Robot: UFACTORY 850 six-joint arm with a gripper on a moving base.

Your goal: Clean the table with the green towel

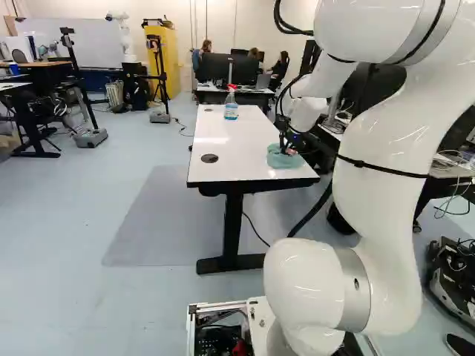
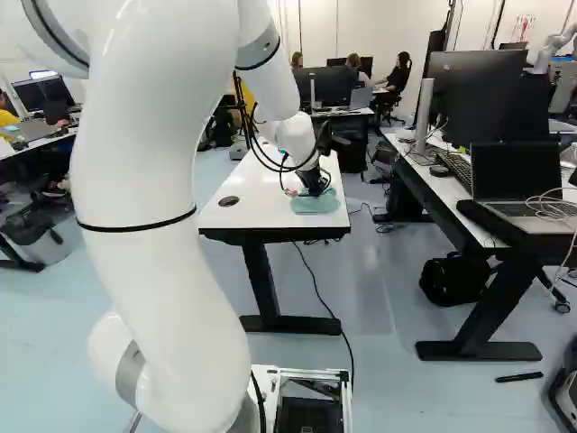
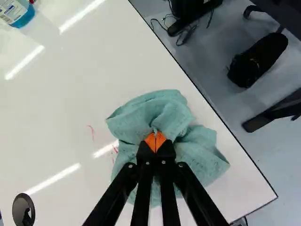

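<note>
In the left base view my gripper (image 1: 288, 145) is low over the near right part of the white table (image 1: 223, 169), at the green towel (image 1: 280, 159). The right base view shows the towel (image 2: 315, 202) bunched on the tabletop near its edge. Seen from the wrist, my gripper (image 3: 155, 142) is shut on a fold of the towel (image 3: 157, 110), its orange pads close together. The cloth spreads around and under the fingers. Small red marks (image 3: 114, 149) lie on the white surface beside the towel, partly covered by it.
A spray bottle of blue liquid (image 1: 231, 104) stands farther back on the table. Round black grommets, one of them (image 1: 209, 158) near the front, sit in the tabletop. Another desk (image 2: 469, 212) with monitors and a laptop stands to the right. Another robot (image 1: 122, 33) stands far back.
</note>
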